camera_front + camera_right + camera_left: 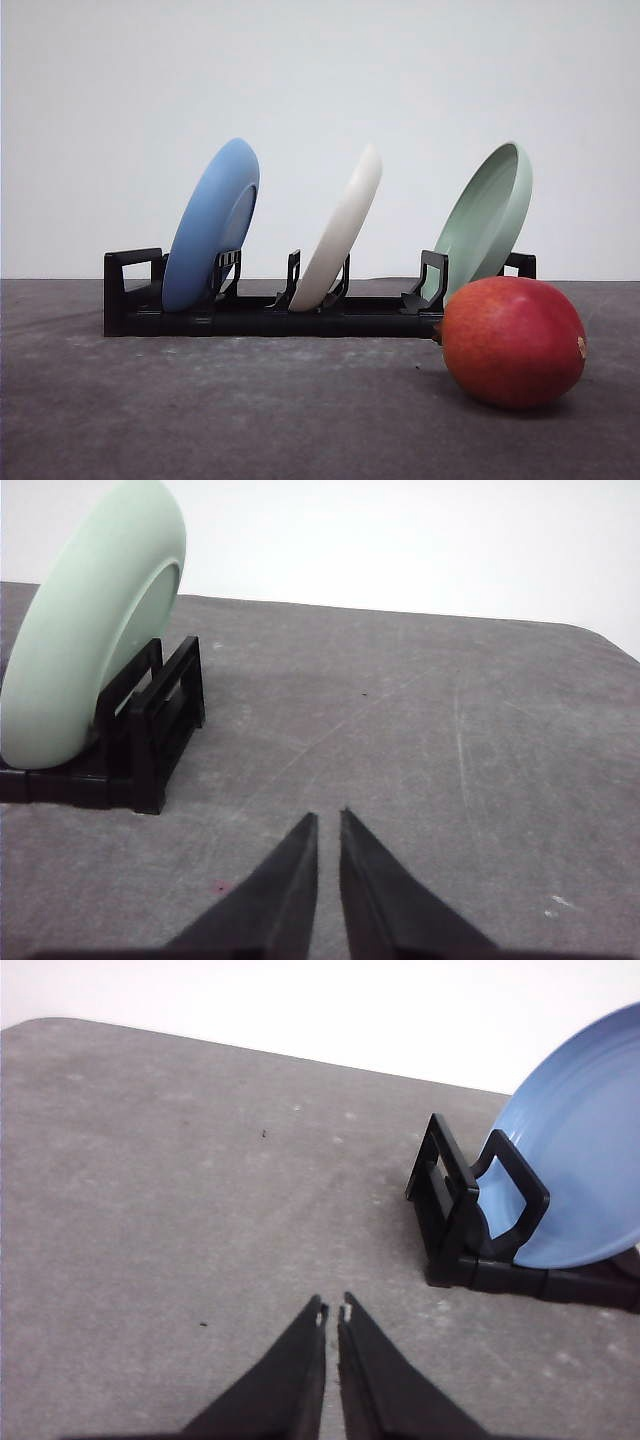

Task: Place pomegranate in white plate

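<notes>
- The pomegranate point(513, 342) is sitting on the grey table point(200, 420) at the front right, its left edge covering the right end of the black dish rack point(250, 315) and the foot of the pale green plate point(487, 222).
- The white plate point(340, 232) is standing tilted on edge in the rack's middle slot, between the blue plate point(212, 225) and the green one; its lower rim is showing between the rack's uprights.
- In the left wrist view, the blue plate is running off the frame edge.
- The left gripper point(333, 1312) is hovering over bare table, tips nearly meeting, gripping nothing.
- The right gripper point(328, 818) is likewise showing only a thin slit, empty, near the rack's green-plate end.
</notes>
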`<act>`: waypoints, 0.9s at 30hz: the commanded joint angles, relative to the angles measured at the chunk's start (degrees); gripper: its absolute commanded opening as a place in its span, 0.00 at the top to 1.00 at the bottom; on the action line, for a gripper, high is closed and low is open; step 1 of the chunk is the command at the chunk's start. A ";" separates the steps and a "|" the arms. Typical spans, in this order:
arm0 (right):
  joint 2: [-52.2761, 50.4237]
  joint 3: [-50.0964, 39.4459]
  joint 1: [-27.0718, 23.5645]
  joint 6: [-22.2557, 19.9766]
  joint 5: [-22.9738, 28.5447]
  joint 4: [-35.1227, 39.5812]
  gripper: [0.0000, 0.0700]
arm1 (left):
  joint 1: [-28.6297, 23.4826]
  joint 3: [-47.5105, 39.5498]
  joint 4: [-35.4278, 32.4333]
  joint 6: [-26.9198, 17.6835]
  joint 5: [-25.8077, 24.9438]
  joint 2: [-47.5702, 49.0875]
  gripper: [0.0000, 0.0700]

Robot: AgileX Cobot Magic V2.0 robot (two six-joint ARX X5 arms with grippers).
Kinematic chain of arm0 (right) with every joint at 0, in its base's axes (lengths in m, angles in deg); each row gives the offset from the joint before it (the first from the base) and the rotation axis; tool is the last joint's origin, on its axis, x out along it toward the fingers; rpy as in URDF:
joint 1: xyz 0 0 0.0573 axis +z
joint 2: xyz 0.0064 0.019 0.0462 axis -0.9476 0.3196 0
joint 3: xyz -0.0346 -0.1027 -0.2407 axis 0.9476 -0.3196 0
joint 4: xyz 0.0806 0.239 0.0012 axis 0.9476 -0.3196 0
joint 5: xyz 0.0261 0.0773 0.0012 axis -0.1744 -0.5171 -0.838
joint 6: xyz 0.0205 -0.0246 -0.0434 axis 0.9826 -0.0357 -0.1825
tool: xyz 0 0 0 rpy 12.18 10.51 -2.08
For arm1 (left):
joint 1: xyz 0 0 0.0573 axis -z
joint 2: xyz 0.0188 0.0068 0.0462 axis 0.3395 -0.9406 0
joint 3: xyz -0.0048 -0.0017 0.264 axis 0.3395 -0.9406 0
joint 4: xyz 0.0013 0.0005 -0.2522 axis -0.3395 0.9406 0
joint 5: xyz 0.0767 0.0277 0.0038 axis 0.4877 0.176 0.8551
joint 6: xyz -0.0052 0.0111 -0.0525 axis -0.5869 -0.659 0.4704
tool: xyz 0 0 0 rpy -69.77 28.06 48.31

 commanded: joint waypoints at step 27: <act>0.00 11.45 -0.04 18.64 -5.22 0.07 1.00 | -0.11 10.28 -11.45 10.42 0.02 -0.19 1.00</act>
